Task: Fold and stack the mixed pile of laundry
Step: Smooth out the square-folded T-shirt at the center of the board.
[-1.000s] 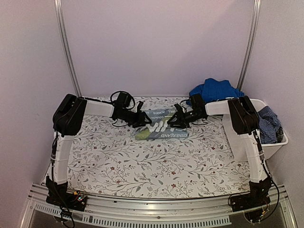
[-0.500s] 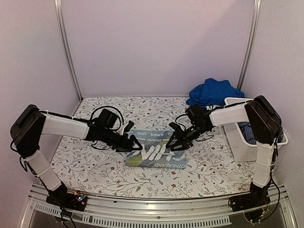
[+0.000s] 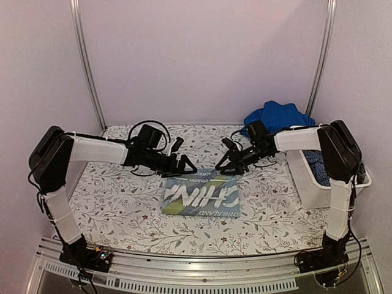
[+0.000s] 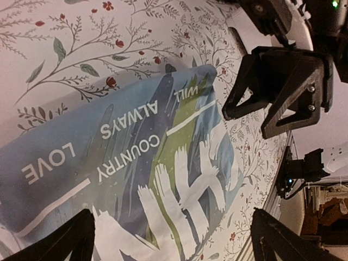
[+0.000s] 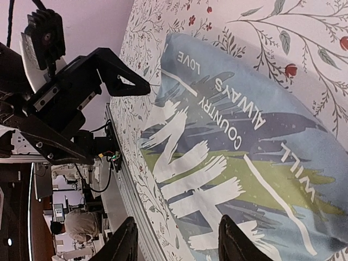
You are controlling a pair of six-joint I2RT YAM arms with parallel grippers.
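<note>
Nearest you, the pale blue garment (image 3: 201,197) is lying flat on the table cover (image 3: 122,202) as a tidy rectangle, print side up, roughly midway between the two arms. It is looking like a finished fold, though you are seeing only its top face.

Just past its far edge, both arms are hanging over the cloth without touching it. The left gripper (image 3: 184,157) is standing with its fingers spread wide, nothing between them. The right gripper (image 3: 228,157) is facing it with its fingers parted less widely, and it too is pinching nothing.

Further back on the right, the white tub (image 3: 309,190) is holding a darker blue cloth (image 3: 313,163), bunched up and partly hidden by the right arm. Beyond the tub, the royal blue garment (image 3: 275,116) is sitting in a crumpled heap at the far right.

So you are looking at one piece folded and at least two waiting. No stack is forming yet, since the folded piece is lying alone. A plaid garment is showing: the darker blue one in the tub.
</note>
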